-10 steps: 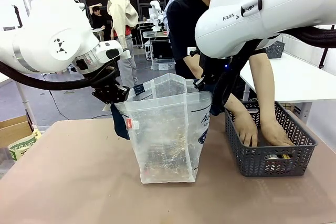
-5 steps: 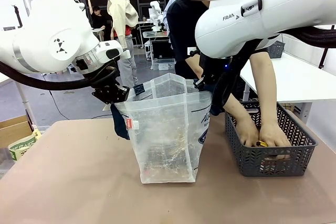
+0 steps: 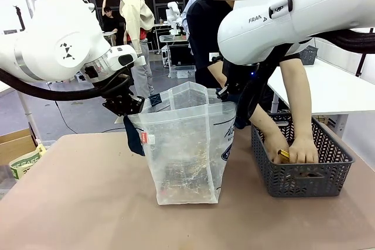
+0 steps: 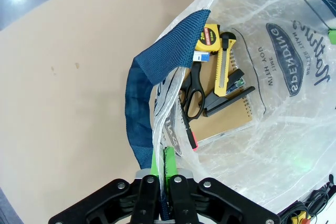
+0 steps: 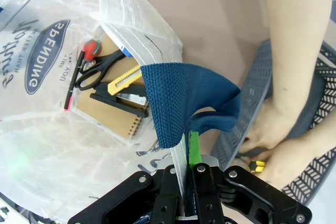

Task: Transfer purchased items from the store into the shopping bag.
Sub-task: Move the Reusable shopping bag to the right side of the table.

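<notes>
The clear shopping bag (image 3: pixel 183 144) stands open mid-table, held between both arms. My left gripper (image 3: pixel 125 107) is shut on its left rim beside the navy strap (image 4: pixel 140 108); my right gripper (image 3: pixel 226 94) is shut on the right rim by the other strap (image 5: pixel 181 98). Inside the bag lie a brown notebook (image 4: pixel 223 121), black scissors (image 4: pixel 193 97), a yellow utility knife (image 4: pixel 224 65), a yellow tape measure (image 4: pixel 211 35) and a red-tipped pen (image 4: pixel 190 136). The dark grey basket (image 3: pixel 302 178) stands to the right of the bag. Both the person's hands (image 3: pixel 293 149) are in it, around a small yellow item (image 3: pixel 283 155).
The person stands at the far side, behind the bag and the basket, forearms reaching down under my right arm (image 3: pixel 293 13). A cardboard box with green-printed packs (image 3: pixel 23 159) sits off the table's left edge. Bare tabletop (image 3: pixel 76 203) lies in front of the bag.
The person's hands have risen from the basket's floor and drawn together, now holding a small yellow item near its rim. Both arms and the bag have stayed still.
</notes>
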